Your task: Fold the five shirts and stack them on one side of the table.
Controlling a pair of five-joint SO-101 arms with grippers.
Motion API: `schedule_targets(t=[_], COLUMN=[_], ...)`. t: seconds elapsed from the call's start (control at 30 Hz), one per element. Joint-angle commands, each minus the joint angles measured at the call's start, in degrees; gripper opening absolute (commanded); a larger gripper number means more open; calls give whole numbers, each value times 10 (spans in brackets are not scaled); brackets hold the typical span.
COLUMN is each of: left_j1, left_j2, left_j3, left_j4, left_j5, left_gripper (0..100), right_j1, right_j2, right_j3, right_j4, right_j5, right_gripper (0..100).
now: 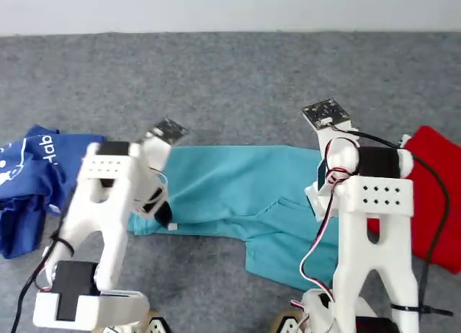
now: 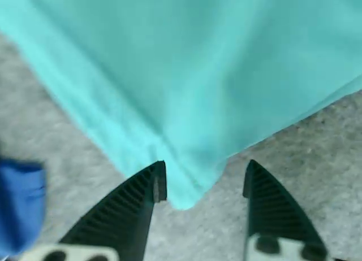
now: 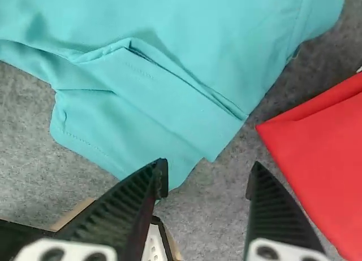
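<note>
Three shirts lie on the grey worktop (image 1: 230, 81): a large teal shirt (image 1: 238, 189) spread partly folded in the middle between the two arms, a red shirt (image 1: 436, 181) flat at the right edge, just beside the teal one, and a crumpled blue printed shirt (image 1: 29, 181) at the left edge. The left hand (image 2: 205, 173) hangs with its jaws wide apart on either side of a corner of the teal shirt. The right hand (image 3: 206, 173) is equally wide over the teal shirt's sleeve edge next to the red cloth.
</note>
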Motion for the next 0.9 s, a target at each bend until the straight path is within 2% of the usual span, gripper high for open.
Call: schedule_targets(t=[0.0,0.1,0.37,0.5,0.6,0.77,0.87], left_j1=[7,7,-16,-25,-20,-18,-11], left_j2=[-25,-25,-30,-32,-32,-32,-32], left_j3=[30,42,39,38,8,-48,-50], left_j4=[-54,-74,-86,-76,-31,39,70], left_j5=[2,-24,-136,-172,-193,-199,-208], left_gripper=[228,218,87,60,36,47,124], right_j1=[-1,0,-1,-1,-1,-1,-1], right_j2=[0,0,0,0,0,0,0], right_j3=[-3,-3,-3,-2,-2,-2,-2], right_j4=[-1,0,7,7,7,7,7], right_j5=[-6,-6,-6,-6,-6,-6,-6], right_gripper=[237,237,237,237,237,237,237])
